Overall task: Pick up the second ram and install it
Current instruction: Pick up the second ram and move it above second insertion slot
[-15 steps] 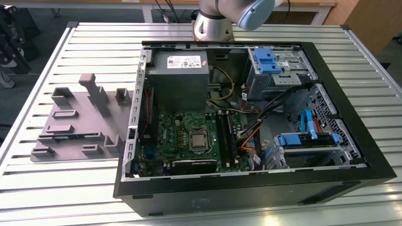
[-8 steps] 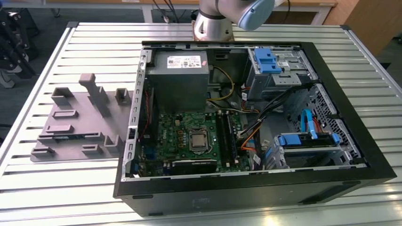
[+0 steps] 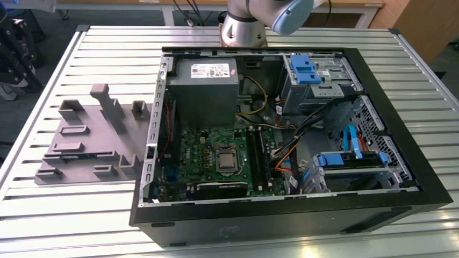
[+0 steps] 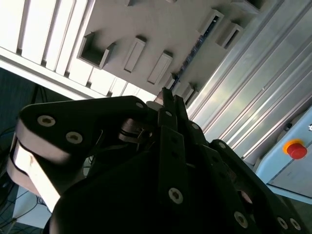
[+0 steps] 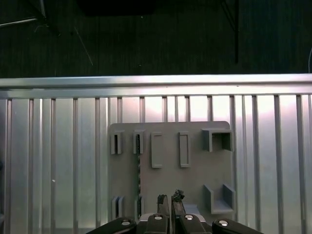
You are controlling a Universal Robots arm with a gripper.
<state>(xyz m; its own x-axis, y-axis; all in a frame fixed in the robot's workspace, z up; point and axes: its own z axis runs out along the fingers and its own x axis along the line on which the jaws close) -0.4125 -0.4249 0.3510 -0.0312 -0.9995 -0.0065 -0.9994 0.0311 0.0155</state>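
The second ram [image 5: 138, 170] stood on edge in the grey holder tray [image 5: 195, 178] on the slatted metal surface [image 5: 48, 161], long axis pointing toward the surface's edge and the dark floor [image 5: 146, 39]. The pincer [image 5: 170, 198] hung over the tray, fingers together, empty.

No legible print anywhere

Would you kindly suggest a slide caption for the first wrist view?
Gripper above the grey holder tray, where the second ram stands on edge.

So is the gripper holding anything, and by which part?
Nothing. The gripper is empty over the holder tray; the second ram sits on edge in the tray.
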